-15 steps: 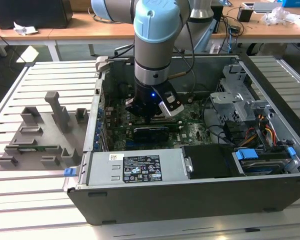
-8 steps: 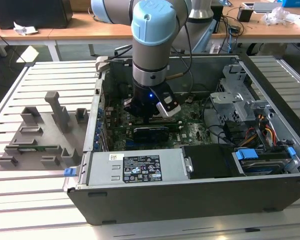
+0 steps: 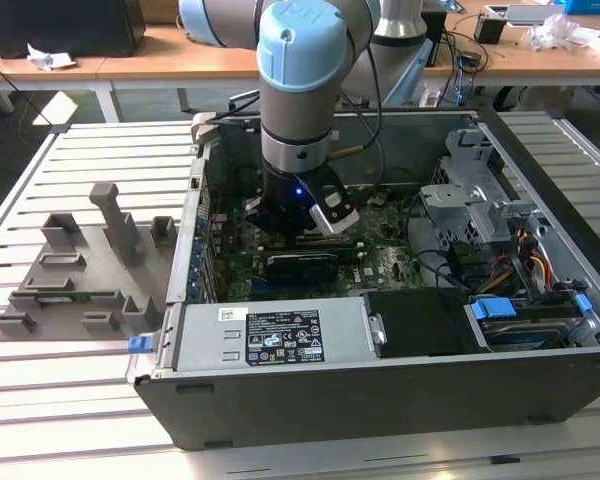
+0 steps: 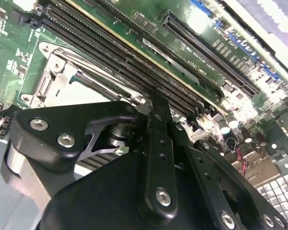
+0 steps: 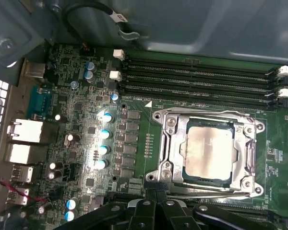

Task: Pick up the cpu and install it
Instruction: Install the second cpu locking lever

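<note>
The cpu (image 5: 209,153), a small square chip with a silver-grey top, lies flat inside the metal socket frame (image 5: 170,143) on the green motherboard. My gripper (image 5: 153,191) hovers just beside the socket's edge, a little above the board, with its dark fingers closed together and nothing between them. In the second wrist view the gripper (image 4: 157,103) points down between the socket frame (image 4: 57,76) and the memory slots. In the exterior view the arm reaches down into the open computer case, with the gripper (image 3: 298,238) low over the board.
Long black memory slots (image 5: 197,81) run along one side of the socket. The case walls, a power supply (image 3: 270,335) and a drive cage (image 3: 470,190) with cables surround the arm. A grey fixture tray (image 3: 80,270) with upright posts sits on the slatted table at the exterior view's left.
</note>
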Controlling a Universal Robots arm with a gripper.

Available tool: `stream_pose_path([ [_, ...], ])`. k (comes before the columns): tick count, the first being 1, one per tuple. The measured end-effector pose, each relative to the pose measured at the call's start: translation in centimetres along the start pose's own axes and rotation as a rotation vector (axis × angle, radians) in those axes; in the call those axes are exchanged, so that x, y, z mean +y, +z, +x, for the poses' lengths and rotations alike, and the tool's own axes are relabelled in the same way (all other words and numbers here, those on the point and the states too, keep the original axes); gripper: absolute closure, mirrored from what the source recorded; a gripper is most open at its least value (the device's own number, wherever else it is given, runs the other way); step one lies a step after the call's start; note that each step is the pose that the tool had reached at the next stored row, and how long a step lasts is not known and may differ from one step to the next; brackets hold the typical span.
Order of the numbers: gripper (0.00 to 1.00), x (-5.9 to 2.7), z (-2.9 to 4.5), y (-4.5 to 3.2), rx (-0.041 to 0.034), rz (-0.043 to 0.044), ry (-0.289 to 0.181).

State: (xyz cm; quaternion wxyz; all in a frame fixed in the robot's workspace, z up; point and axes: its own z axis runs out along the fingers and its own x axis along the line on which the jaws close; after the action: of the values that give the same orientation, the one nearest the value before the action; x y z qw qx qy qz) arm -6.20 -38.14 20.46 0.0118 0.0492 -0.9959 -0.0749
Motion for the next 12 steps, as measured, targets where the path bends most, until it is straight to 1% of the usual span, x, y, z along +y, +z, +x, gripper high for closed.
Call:
stream_pose_path([
  [1,0.89,-0.25,0.03,-0.05,-0.0003,-0.0031,0.000],
  [2,0.89,-0.52,0.06,-0.10,-0.0010,-0.0117,0.000],
  [3,0.89,-0.62,0.07,-0.12,-0.0016,-0.0182,0.000],
  [4,0.89,-0.67,0.08,-0.13,-0.0024,-0.0267,-0.001],
  [6,0.89,-0.66,0.08,-0.13,-0.0044,-0.0469,-0.001],
  [8,0.89,-0.67,0.08,-0.06,-0.0048,-0.0512,-0.001],
  [9,0.89,-0.70,0.07,0.10,-0.0044,-0.0543,-0.001],
  [10,0.89,-0.71,0.07,0.16,-0.0046,-0.0597,-0.001],
  [12,0.89,-0.70,0.08,0.19,-0.0050,-0.0628,-0.001],
])
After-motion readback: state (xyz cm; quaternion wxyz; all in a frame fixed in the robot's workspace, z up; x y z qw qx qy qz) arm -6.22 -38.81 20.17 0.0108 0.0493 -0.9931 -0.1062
